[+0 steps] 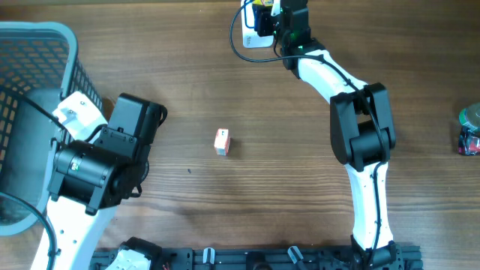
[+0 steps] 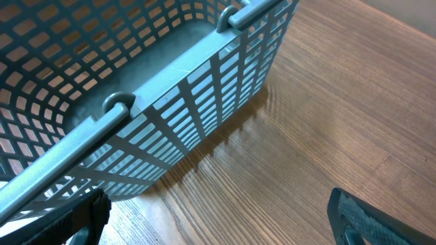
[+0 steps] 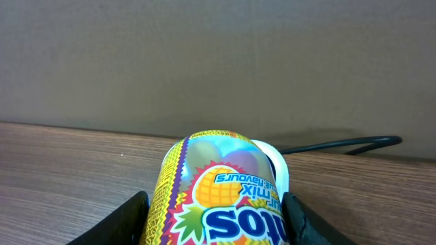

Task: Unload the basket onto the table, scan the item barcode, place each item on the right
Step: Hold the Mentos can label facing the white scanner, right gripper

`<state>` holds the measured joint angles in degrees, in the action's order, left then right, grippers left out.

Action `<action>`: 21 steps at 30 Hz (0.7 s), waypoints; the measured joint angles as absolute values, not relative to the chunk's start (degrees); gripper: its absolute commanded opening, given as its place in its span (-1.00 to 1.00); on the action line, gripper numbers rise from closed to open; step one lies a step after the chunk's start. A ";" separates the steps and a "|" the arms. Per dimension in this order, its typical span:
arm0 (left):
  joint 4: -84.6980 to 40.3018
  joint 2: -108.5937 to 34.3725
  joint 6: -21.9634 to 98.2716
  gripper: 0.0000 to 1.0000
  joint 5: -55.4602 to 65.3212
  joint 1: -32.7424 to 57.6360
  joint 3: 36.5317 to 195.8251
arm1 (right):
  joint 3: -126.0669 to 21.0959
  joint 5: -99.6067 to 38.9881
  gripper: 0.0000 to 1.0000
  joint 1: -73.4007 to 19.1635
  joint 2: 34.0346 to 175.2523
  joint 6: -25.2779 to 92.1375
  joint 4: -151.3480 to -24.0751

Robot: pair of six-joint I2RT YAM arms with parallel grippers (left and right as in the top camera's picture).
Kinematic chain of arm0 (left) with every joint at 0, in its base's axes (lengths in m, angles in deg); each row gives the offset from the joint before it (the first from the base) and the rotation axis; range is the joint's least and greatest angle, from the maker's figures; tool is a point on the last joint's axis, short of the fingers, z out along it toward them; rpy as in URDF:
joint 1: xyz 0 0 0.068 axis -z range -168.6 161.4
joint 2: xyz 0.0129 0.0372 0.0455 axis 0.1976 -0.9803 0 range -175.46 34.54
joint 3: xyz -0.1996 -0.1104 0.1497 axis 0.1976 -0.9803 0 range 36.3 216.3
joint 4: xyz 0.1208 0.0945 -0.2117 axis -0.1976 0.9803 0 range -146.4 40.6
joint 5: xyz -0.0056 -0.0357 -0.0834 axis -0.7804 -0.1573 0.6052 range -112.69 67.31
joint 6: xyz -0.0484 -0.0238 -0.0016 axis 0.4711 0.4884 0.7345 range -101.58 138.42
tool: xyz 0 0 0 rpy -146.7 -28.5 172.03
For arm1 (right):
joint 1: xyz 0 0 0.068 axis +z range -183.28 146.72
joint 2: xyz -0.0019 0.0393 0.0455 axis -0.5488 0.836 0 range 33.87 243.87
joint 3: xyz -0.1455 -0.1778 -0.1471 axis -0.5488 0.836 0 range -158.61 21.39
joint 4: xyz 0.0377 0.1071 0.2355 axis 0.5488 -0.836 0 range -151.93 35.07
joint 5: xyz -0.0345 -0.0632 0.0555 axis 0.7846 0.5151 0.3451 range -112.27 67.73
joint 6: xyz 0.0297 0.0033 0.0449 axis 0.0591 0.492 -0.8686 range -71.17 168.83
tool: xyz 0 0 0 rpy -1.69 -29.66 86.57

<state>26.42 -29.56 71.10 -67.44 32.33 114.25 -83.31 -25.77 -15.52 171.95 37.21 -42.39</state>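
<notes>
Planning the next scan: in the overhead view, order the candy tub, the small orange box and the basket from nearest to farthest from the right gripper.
1. candy tub: held in the right gripper itself, top centre.
2. small orange box: mid-table, alone.
3. basket: far left edge.

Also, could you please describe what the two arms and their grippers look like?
The left arm and right arm both have white links with bulky black joint housings; a green light glows near the left wrist. Left gripper fingers and right gripper fingers are black.
</notes>
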 measured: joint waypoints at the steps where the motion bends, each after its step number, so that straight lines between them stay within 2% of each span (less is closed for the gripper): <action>1: 26.44 -29.56 71.10 1.00 -67.44 32.33 114.25 | -83.31 -25.77 0.10 -15.52 171.95 37.21 -42.37; 17: 26.44 -29.56 71.10 1.00 -67.44 32.33 114.25 | -83.31 -25.53 0.16 -15.52 171.93 37.21 -42.48; 21: 26.47 -29.56 71.10 1.00 -67.44 32.33 114.25 | -83.31 -22.98 0.16 -15.41 168.54 37.30 -47.42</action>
<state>26.47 -29.56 71.10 -67.44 32.33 114.25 -83.31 -22.98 -15.41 168.54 37.30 -47.42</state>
